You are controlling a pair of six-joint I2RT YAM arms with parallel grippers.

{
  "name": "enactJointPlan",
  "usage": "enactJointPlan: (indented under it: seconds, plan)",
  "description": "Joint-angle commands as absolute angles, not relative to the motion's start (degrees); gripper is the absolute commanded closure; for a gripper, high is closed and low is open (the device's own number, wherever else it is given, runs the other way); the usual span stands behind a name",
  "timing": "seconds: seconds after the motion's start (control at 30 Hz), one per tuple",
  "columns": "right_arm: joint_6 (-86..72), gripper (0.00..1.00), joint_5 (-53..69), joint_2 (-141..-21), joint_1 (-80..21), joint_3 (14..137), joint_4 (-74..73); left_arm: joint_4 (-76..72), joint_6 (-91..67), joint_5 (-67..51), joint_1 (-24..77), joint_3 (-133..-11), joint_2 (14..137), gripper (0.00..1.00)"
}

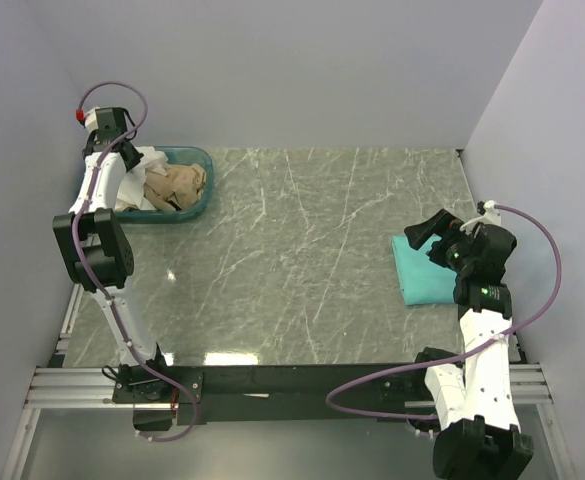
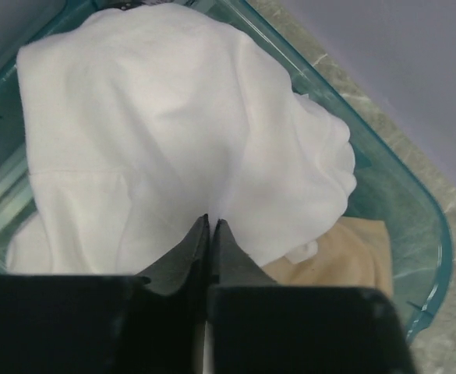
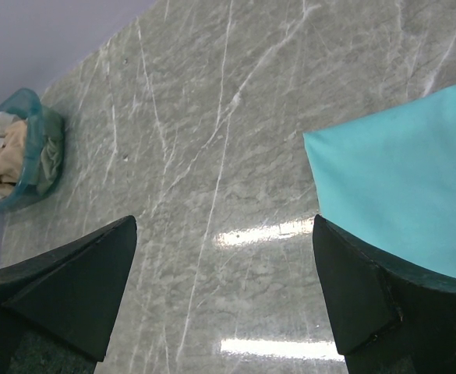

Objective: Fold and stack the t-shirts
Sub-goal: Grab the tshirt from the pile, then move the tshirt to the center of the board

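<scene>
Pinching a fold of the soft white cloth t-shirt (image 2: 173, 117), left end effector (image 2: 211, 222) has jaws nearly together, inside teal plastic basket (image 2: 424, 234) w/ tan crumpled cloth (image 2: 344, 257). Right end effector (image 3: 224, 226) gapes wide, holding nothing, above grey veined counter (image 3: 212, 117), just beside folded teal-green t-shirt (image 3: 399, 187).

In the top view the left gripper (image 2: 210, 221) shows beside its own arm (image 1: 102, 200), and the white t-shirt (image 2: 173, 132) is largely covered by it; in the left wrist view the tan cloth (image 2: 344, 261) is mostly buried under that shirt; the teal t-shirt (image 3: 399, 195) is cut off by the right wrist view's right edge.
</scene>
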State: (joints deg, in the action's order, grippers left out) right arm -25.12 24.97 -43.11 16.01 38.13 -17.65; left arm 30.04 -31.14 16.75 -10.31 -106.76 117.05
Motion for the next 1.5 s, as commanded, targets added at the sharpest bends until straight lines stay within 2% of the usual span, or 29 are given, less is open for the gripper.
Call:
enactJointPlan:
  seconds: [0.0, 0.27, 0.53, 0.77, 1.07, 1.13, 1.3, 1.47]
  plan:
    - [-24.3, 0.0, 24.3, -43.0, 16.0, 38.9, -16.8, 29.8, -30.8, 19.1, -10.6, -109.9, 112.9, 0.99]
    - [-24.1, 0.0, 24.2, -42.5, 16.0, 38.9, -17.2, 28.5, -29.7, 19.0, -10.8, -109.2, 107.8, 0.99]
    - [-24.0, 0.0, 24.3, -42.5, 16.1, 38.7, -17.1, 30.7, -28.8, 20.8, -10.7, -119.3, 104.9, 0.99]
    - [-24.0, 0.0, 24.8, -42.3, 16.0, 38.7, -17.0, 25.5, -29.5, 17.1, -10.7, -125.8, 100.2, 0.99]
    - [-24.2, 0.0, 25.8, -42.0, 16.1, 38.2, -16.0, 17.8, -33.5, 3.6, -9.5, -128.3, 90.6, 0.99]
    - [-24.3, 0.0, 26.2, -42.0, 16.1, 38.1, -15.6, 16.6, -33.1, 1.2, -6.4, -128.1, 89.2, 0.99]
    - [-24.2, 0.0, 26.9, -42.1, 16.1, 38.3, -15.8, 12.8, -24.9, 7.5, 8.2, -123.8, 82.6, 0.99]
    - [-24.3, 0.0, 27.1, -41.1, 16.1, 38.1, -15.6, 9.4, -28.6, -1.1, 14.8, -120.5, 78.6, 0.99]
